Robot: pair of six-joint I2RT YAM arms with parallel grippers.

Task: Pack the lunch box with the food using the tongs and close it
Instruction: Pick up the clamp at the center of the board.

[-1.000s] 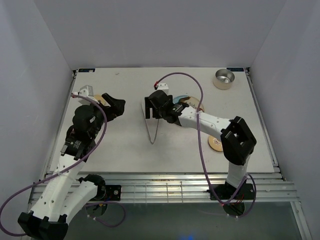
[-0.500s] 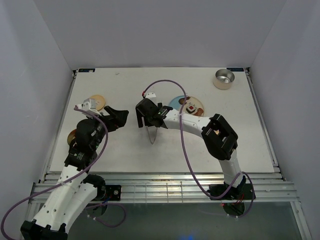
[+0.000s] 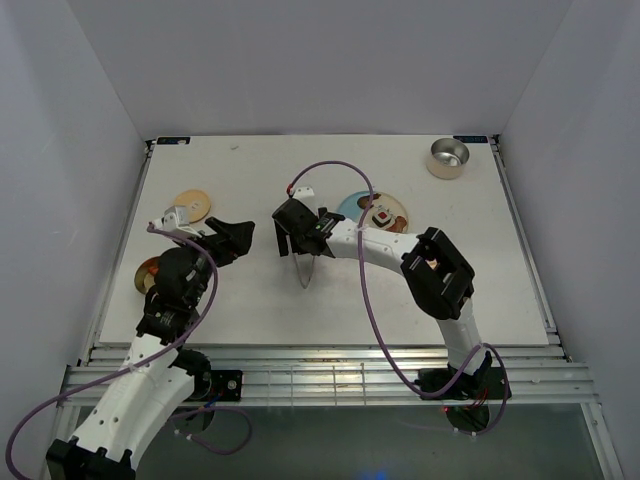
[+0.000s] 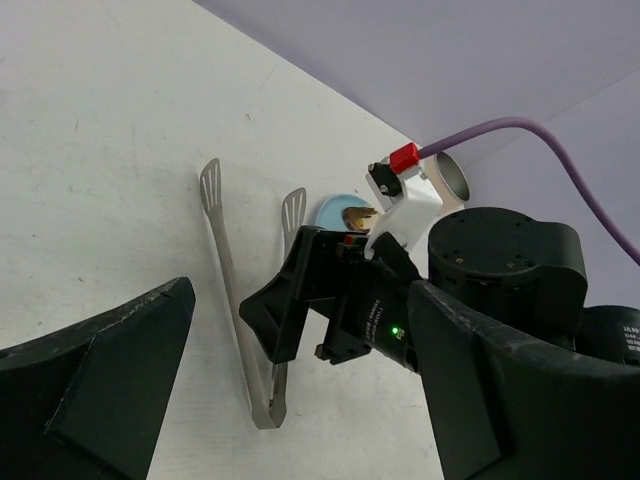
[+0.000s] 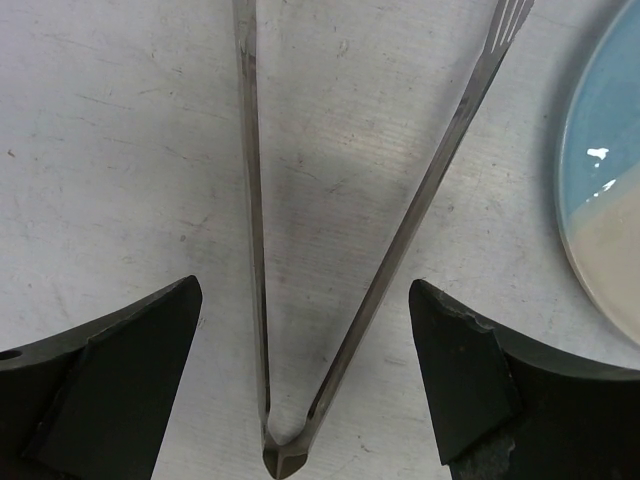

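- step in hand, as judged: right arm (image 3: 440,272) going for the tongs (image 3: 306,268) on the table (image 3: 480,290); nothing grasped yet
- right gripper (image 3: 297,238): jaws spread wide, straddling both tong arms; wrist view puts the V joint between the fingers (image 5: 100,390), neither touching metal
- doing it well: drop straight down, keep the V centred, and close on the outer faces a little ahead of the joint so the tongs squeeze evenly and don't twist or skate; too near the joint would leave little leverage at the tips
- tongs lie flat mid-table, tips toward the far side, just left of the plate (image 3: 350,205)
- food (image 3: 382,217) sits on that plate; pieces are too small in the overhead view to sort, probably one reddish
- right arm pose: reaching forward-left, elbow bent, wrist pitched down over the tongs
- left gripper (image 3: 238,236): jaws fully apart, empty, hovering left of the tongs and aimed at them; left arm (image 3: 175,285) folded near the left edge
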